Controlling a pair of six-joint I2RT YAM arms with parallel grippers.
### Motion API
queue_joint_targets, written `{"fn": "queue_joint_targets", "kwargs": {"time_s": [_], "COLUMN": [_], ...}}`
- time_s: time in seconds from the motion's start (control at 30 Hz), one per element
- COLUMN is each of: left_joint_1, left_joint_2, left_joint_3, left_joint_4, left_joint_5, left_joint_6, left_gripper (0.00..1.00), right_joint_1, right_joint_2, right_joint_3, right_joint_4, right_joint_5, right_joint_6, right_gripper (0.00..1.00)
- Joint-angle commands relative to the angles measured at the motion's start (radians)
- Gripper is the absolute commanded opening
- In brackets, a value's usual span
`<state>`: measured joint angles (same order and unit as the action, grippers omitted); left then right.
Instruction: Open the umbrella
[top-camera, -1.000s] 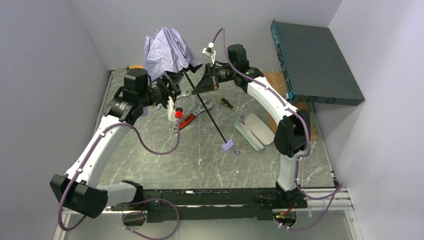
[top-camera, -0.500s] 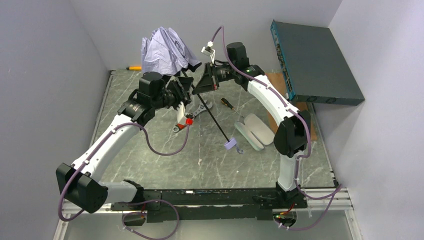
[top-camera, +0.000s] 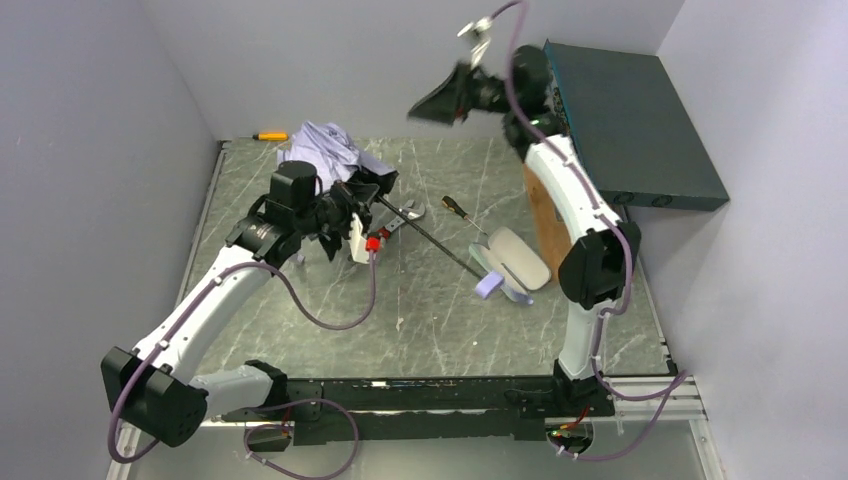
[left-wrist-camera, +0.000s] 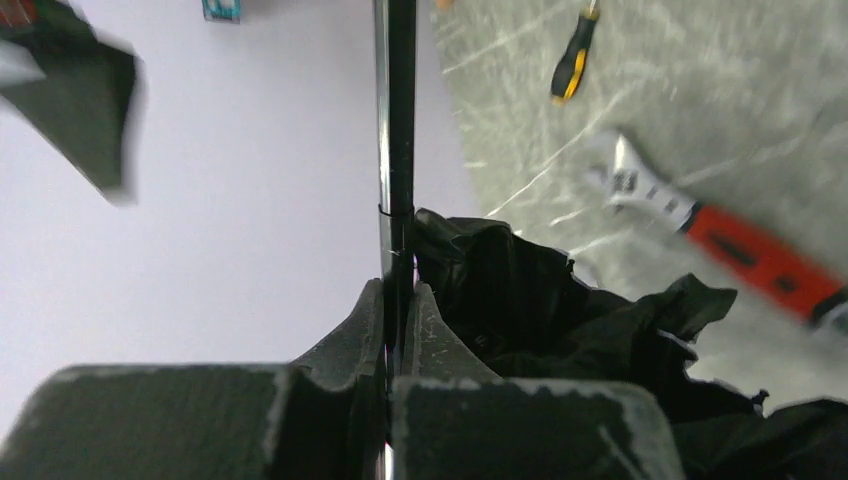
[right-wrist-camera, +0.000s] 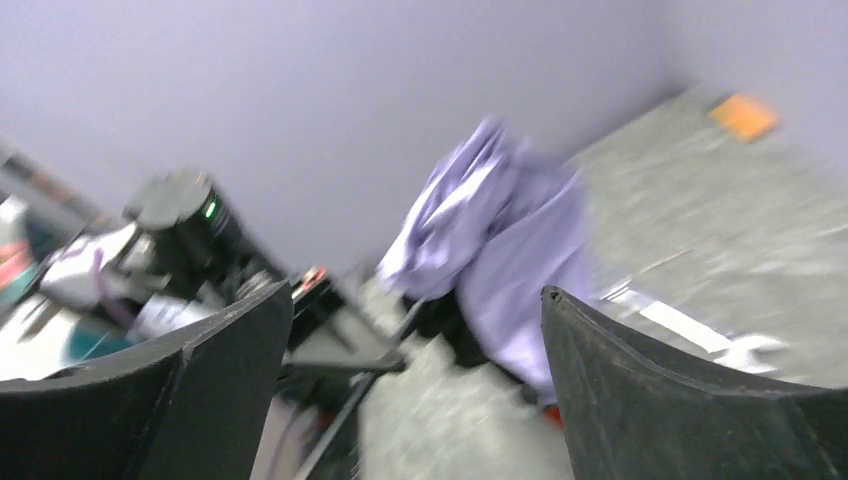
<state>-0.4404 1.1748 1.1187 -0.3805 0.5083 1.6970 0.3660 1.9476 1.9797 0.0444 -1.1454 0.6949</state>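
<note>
1. The umbrella (top-camera: 430, 240) is held collapsed above the table (top-camera: 420, 320). Its lavender handle (top-camera: 487, 285) sits nearest, against the near-left edge of the mint-green case (top-camera: 520, 262). Whether they actually touch I cannot tell.
2. From there the thin black shaft (left-wrist-camera: 400, 120) slants away to the far left of the case.
3. The left gripper (top-camera: 378, 192) is clamped hard on that shaft where it enters the fabric. Its fingers (left-wrist-camera: 350, 335) pinch the rod, with the black lining (left-wrist-camera: 540, 300) bunched just beside them.
4. Judgement: opening has barely begun. To do it well, keep this pinch square on the rod, anchor the handle end, and push the sliding collar along the shaft without snagging cloth.
5. The canopy (top-camera: 322, 150) is crumpled further left of the case.
6. Beyond and high above the case hangs the right gripper (top-camera: 447, 100), jaws spread wide and holding nothing.
7. The collar, ribs and catch are buried under fabric. The right wrist view is smeared, and the shaft's top is cut off in the left wrist view.
</note>
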Motion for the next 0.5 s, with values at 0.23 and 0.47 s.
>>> {"fn": "queue_joint_targets", "kwargs": {"time_s": [0.23, 0.47], "left_joint_1": [0.457, 0.434], "left_joint_2": [0.104, 0.258], "left_joint_3": [0.372, 0.512], "left_joint_4": [0.471, 0.529], "left_joint_5": [0.195, 0.292], "left_joint_6": [-1.483, -1.921], "left_gripper": [0.00, 0.00], "right_joint_1": [-0.257, -0.187], "right_joint_2": [-0.129, -0.277], "right_joint_3": [-0.034, -0.238], "right_joint_4": [0.293, 0.185], "right_joint_5": [0.271, 0.258], "right_joint_6": [0.189, -0.050], "right_gripper": [0.97, 0.97]}}
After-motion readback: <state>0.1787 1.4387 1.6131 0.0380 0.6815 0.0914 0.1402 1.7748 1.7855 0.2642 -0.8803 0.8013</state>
